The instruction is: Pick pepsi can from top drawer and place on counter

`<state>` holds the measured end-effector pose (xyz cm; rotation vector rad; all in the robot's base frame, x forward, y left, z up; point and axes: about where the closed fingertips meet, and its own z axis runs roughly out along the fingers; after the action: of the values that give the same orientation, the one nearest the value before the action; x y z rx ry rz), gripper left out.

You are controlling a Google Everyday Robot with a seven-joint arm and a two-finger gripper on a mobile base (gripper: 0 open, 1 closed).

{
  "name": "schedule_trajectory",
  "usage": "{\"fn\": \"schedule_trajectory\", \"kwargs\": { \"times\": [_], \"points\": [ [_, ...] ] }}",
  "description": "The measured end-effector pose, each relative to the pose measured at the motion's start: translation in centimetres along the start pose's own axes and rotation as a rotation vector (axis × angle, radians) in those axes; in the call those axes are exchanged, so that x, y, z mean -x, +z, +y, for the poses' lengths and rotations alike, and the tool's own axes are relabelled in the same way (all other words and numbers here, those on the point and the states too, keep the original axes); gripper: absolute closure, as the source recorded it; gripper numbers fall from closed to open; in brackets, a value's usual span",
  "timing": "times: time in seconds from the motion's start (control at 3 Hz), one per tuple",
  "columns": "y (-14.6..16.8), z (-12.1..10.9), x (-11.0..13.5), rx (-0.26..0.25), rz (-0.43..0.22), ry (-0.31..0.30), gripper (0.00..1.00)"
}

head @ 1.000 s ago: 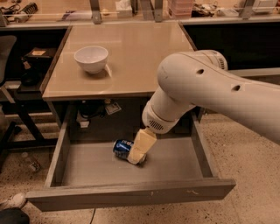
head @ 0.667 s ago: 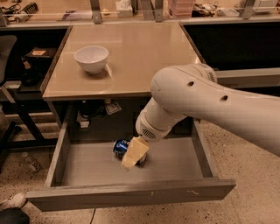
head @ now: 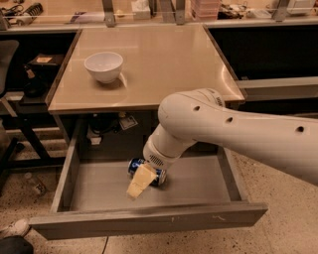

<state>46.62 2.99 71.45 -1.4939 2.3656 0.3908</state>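
Observation:
The pepsi can (head: 159, 177) is blue and lies on its side on the flat bottom of the open top drawer (head: 198, 184), left of the middle. My gripper (head: 138, 184) hangs from the big white arm (head: 233, 134) and reaches down into the drawer. Its tan tip lies across the middle of the can, so only the can's two ends show. The beige counter (head: 164, 64) sits above the drawer.
A white bowl (head: 103, 66) stands on the counter's left side. The drawer's long front panel (head: 149, 219) juts toward the camera. A cluttered bench with metal posts (head: 108, 12) runs behind the counter. A dark chair (head: 7, 94) stands at the left.
The arm has swung left and lower. The gripper has moved from the can's right side to lie across the can. The can has not moved.

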Motion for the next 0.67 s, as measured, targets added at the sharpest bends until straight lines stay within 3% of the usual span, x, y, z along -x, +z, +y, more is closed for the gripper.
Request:
{"fn": "schedule_trajectory", "kwargs": {
  "times": [0.67],
  "points": [
    [3.2, -0.1, 0.6, -0.001, -0.053, 0.060, 0.00]
  ]
}}
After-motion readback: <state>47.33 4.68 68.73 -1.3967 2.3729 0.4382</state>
